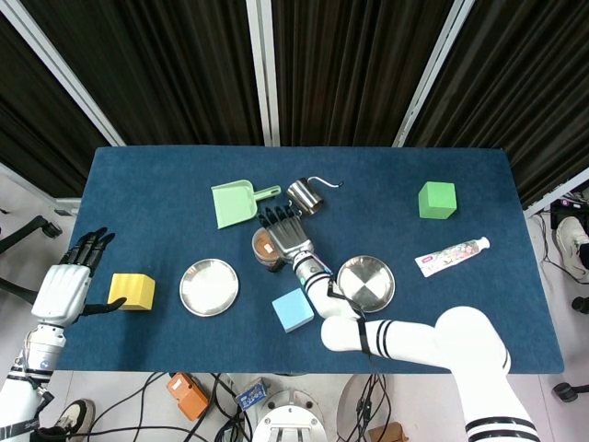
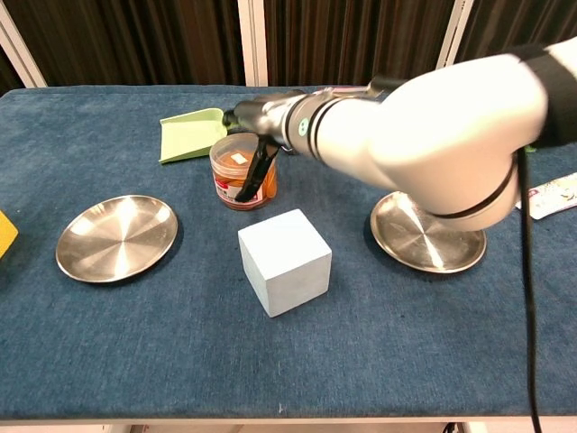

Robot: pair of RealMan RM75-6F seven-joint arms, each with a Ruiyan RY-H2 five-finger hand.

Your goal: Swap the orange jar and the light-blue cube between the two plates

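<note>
Item: orange jar [image 1: 269,247] — upright on the desk [image 1: 460,304] between the two plates, on neither. Right hand [image 1: 284,235] directly over its far-right side, fingers [image 2: 245,189] spread and draped down its flank; contact cannot be told, nothing gripped. Left hand [image 1: 64,287] well apart at the desk edge, fingers wide, idle. Light-blue cube [image 1: 293,310] on the desk, nearer the robot. Left plate [image 1: 209,286], right plate [image 1: 365,283] — both empty.

A rectangular table covered in dark blue felt-like cloth [image 1: 166,184] stands before black pleated curtains [image 1: 350,64] divided by pale metal posts [image 1: 263,69]. Below the table, tangled black cables [image 1: 198,396] lie on a light grey floor [image 1: 18,198].
</note>
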